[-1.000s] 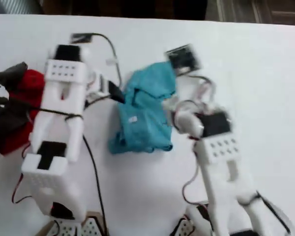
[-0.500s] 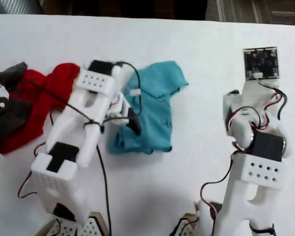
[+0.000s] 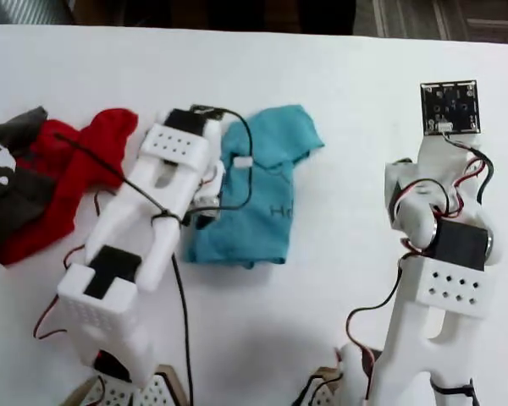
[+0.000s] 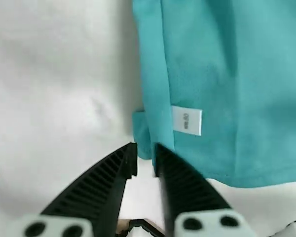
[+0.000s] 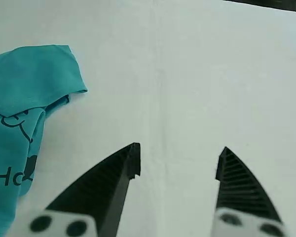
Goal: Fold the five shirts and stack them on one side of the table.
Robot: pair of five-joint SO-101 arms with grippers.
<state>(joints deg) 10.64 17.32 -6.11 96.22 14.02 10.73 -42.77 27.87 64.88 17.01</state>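
Folding looked barely begun: one teal shirt in work, nothing neatly stacked.
The left claw [image 4: 144,153] was closed to a slit at the teal shirt's [image 3: 262,203] hem, seemingly pinching it, and the right claw [image 5: 180,158] hung wide apart over bare table [image 3: 364,85]. The teal shirt lay mid-table, roughly doubled but rumpled. At the left edge a red shirt [image 3: 59,182] and a dark shirt [image 3: 8,182] lay touching in a loose heap, likely unfolded.
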